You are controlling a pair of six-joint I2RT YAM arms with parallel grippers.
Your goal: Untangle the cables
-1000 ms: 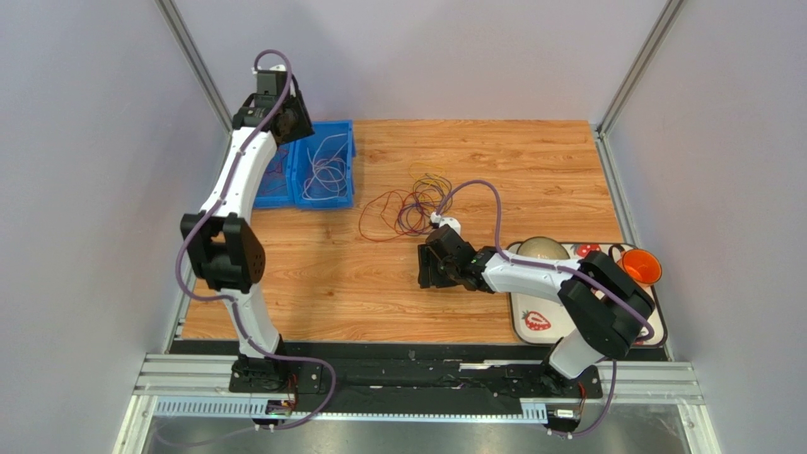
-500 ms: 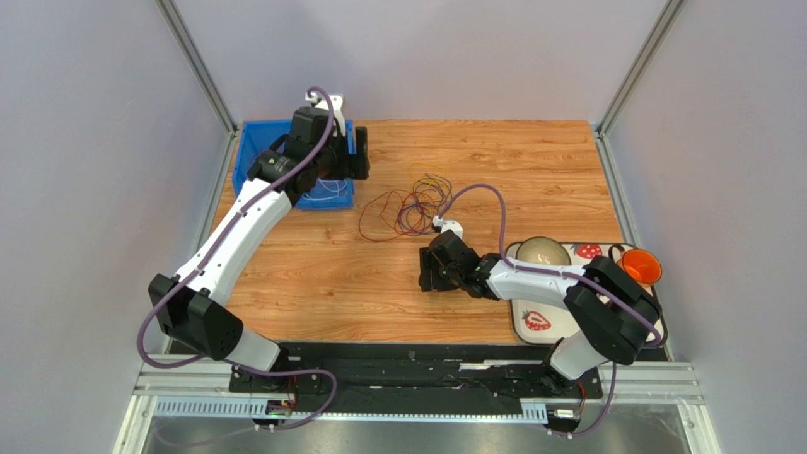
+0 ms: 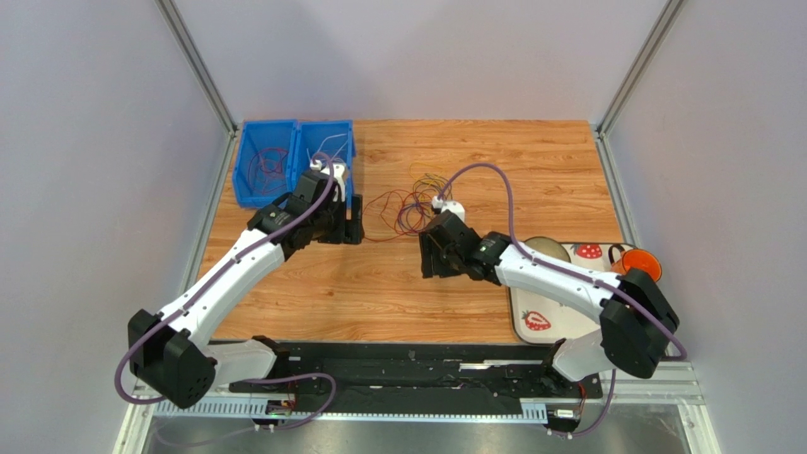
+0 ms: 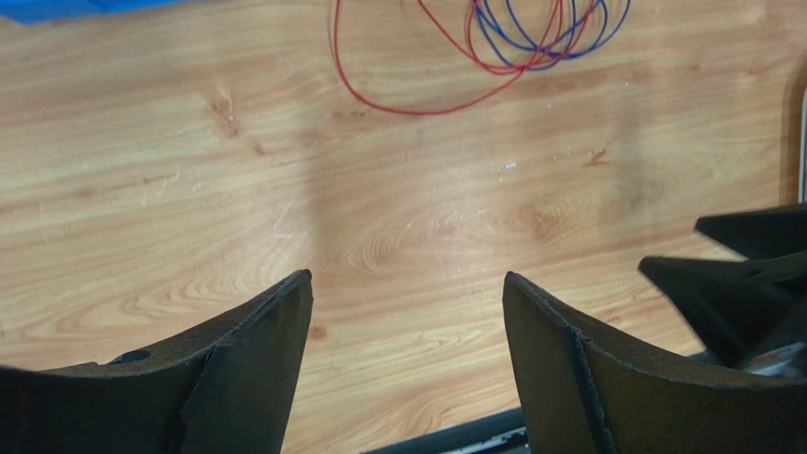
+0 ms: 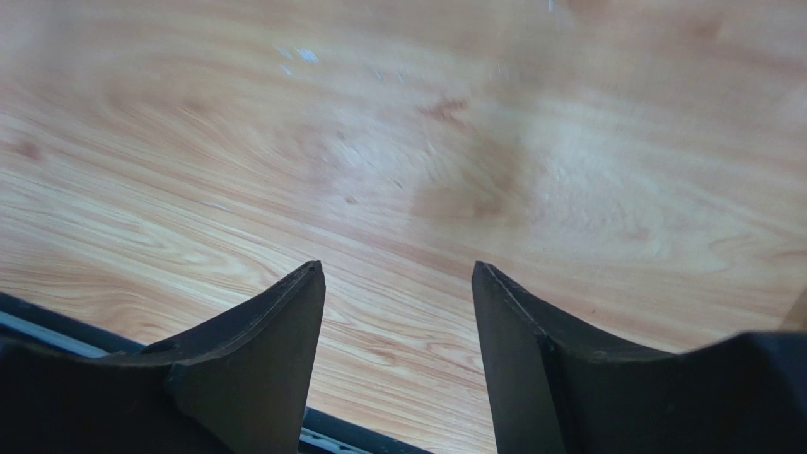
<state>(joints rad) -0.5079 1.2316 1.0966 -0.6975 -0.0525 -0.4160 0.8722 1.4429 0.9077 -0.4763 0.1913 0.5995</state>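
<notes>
Jaws apart and empty, our right gripper hangs over bare wood around the middle of the table. A little farther out and to the left, our left gripper is likewise spread wide with nothing between its fingers, and it points toward the cables. These lie as one loose tangle just beyond both grippers, toward the far edge, with red, purple and yellowish loops overlapping. In the left wrist view a red loop reaches out from the blue-purple ones. At the far left corner sit two blue bins that already hold a few separated wires.

We judge that we are between picks: nothing is held, and the heap is only partly sorted. The next move calls for lowering the left gripper onto one outlying strand, likely that red loop, and closing on it alone. The right gripper would meanwhile pin the rest so the strand slides free. The wires look hair-thin, so we expect the pinch must land low against the wood.
</notes>
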